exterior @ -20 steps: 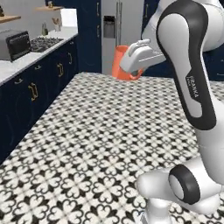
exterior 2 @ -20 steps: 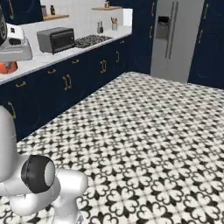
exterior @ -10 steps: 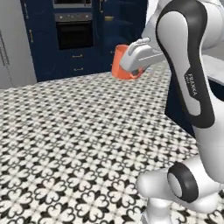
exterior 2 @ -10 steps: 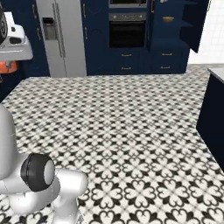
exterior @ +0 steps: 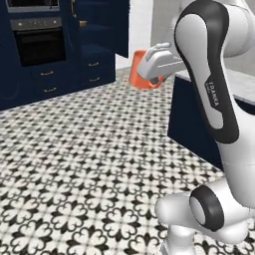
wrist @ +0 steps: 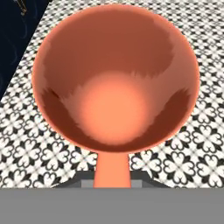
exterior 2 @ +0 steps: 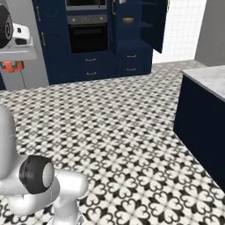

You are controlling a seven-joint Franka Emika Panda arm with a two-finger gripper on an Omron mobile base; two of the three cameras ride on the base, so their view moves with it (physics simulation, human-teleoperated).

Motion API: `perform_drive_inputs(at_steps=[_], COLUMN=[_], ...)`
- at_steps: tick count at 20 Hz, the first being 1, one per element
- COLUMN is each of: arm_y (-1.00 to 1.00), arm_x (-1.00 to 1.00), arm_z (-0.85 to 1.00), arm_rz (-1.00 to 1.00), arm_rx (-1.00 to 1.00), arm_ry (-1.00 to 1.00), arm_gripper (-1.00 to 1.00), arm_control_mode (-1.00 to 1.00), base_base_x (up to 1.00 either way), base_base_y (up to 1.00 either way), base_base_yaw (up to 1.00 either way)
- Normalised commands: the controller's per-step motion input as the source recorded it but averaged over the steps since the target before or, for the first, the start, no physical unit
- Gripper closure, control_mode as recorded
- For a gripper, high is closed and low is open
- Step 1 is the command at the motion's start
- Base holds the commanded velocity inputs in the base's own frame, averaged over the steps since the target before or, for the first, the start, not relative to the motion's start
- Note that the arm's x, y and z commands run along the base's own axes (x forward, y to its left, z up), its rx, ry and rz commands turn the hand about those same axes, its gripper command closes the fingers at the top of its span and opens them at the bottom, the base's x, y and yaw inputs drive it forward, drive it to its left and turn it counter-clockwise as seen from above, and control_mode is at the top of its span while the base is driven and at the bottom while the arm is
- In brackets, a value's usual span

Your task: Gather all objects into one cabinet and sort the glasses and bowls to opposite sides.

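Orange-red cup (exterior: 142, 75): held up in the air over the patterned floor, clear of every surface — seen in the left base view at mid-height beside the arm's upper link. In the hand view the cup (wrist: 116, 83) is looked into from its open mouth, its round inside bare, with its handle running down between the finger tips at the bottom edge.
Gripper (exterior: 149, 78): clenched on the orange-red cup, the white hand lying over the cup's right side. In the right base view the gripper (exterior 2: 12, 67) sits at the left edge, a sliver of orange showing beneath the white hand.
Cabinet (exterior 2: 139, 30): tall and dark navy, at the far side of the room right of the oven, its door (exterior 2: 159, 24) swung open toward the white wall. It stands well apart from the held cup.
Bowl (exterior 2: 128, 20): tan, resting on an upper shelf inside the open cabinet, toward the shelf's left side.
Oven (exterior 2: 88, 36): built into the navy wall units, just left of the cabinet — drawers with brass pulls below it.
Counter (exterior 2: 206, 79): grey stone top on a navy base, at the right edge of the right base view.
Floor (exterior 2: 123, 123): black-and-white patterned tile, under the arm and across the room.
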Motion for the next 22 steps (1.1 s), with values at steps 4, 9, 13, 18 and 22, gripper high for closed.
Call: perform_drive_inputs(at_steps=[4,9,13,18,22], arm_y=[0.00,0.00,0.00,0.00,0.00], arm_x=[0.00,0.00,0.00,0.00,0.00], arm_z=[0.00,0.00,0.00,0.00,0.00], arm_rz=[0.00,0.00,0.00,0.00,0.00], arm_rx=[0.00,0.00,0.00,0.00,0.00], arm_ry=[0.00,0.00,0.00,0.00,0.00], arm_gripper=[1.00,1.00,1.00,1.00,1.00], arm_control_mode=[1.00,1.00,1.00,1.00,1.00], base_base_x=[1.00,1.00,1.00,1.00,1.00], base_base_y=[0.86,0.18,0.68,1.00,0.80], base_base_yaw=[-0.23,-0.22,-0.07,0.00,0.07])
